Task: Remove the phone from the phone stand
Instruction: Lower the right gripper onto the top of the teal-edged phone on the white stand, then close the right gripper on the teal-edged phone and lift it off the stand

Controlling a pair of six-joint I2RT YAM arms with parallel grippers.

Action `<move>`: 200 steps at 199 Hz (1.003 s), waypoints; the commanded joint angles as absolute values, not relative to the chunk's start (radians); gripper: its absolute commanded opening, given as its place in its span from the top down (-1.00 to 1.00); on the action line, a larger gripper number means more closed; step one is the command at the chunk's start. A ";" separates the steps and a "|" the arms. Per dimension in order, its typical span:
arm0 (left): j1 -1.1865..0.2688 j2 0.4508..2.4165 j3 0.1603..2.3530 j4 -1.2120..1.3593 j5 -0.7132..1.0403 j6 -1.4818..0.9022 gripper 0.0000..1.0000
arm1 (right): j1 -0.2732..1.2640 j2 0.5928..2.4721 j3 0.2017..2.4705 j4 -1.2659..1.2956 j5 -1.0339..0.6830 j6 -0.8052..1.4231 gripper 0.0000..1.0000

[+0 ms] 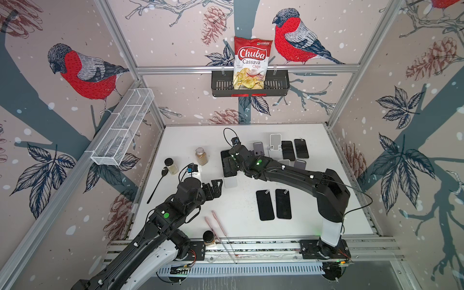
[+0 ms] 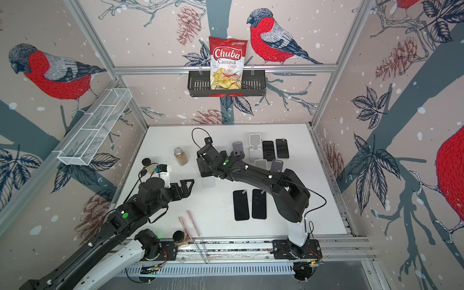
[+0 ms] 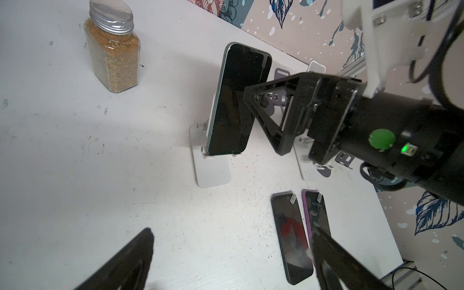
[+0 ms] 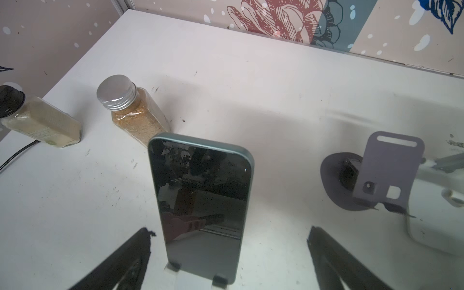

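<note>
Right wrist view places the phone (image 4: pixel 200 200) straight ahead; it leans back in the white phone stand (image 3: pixel 213 173), its lower edge seated behind the two front lips and its dark screen facing the camera; a spice jar (image 4: pixel 135 113) stands just behind it on the table (image 4: pixel 251 88). State of the right gripper (image 4: pixel 229 231): spread wide; one finger shows on each side of the phone and neither touches it; nothing is held. State of the left gripper (image 1: pixel 218 187): likewise spread and empty; in both top views it hovers over the table just left of the stand's base plate.

Step in hand, by judgement: approach and alignment for the grasp; removal is not yet begun. Next move calls for the following: advance the right gripper until its pads flank the phone's long edges above the lips; close on those edges; lift along the backrest until the lower edge clears the lips; then draw away. Caution: the stand looks light and may rise with the phone; the left gripper is well placed to press the base plate down if required.
</note>
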State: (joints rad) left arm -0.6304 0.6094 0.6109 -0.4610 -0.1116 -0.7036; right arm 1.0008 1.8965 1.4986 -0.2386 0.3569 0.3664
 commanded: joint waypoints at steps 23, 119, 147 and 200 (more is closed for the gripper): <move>-0.626 0.584 0.603 -0.480 -0.110 -0.708 -0.93 | 1.006 1.927 1.522 -0.166 0.355 0.377 -0.98; -0.626 0.545 0.575 -0.477 -0.118 -0.717 -0.93 | 1.006 2.030 1.611 -0.164 0.399 0.384 -0.98; -0.626 0.542 0.571 -0.470 -0.119 -0.718 -0.93 | 1.006 2.066 1.641 -0.178 0.412 0.387 -0.98; -0.626 0.538 0.561 -0.460 -0.129 -0.716 -0.93 | 1.006 2.096 1.649 -0.174 0.440 0.387 -0.91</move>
State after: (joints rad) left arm -0.6304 0.5388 0.5640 -0.4774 -0.1150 -0.7109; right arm 1.0065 2.0884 1.6432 -0.1902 0.4061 0.3725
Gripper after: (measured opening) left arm 0.963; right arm 0.965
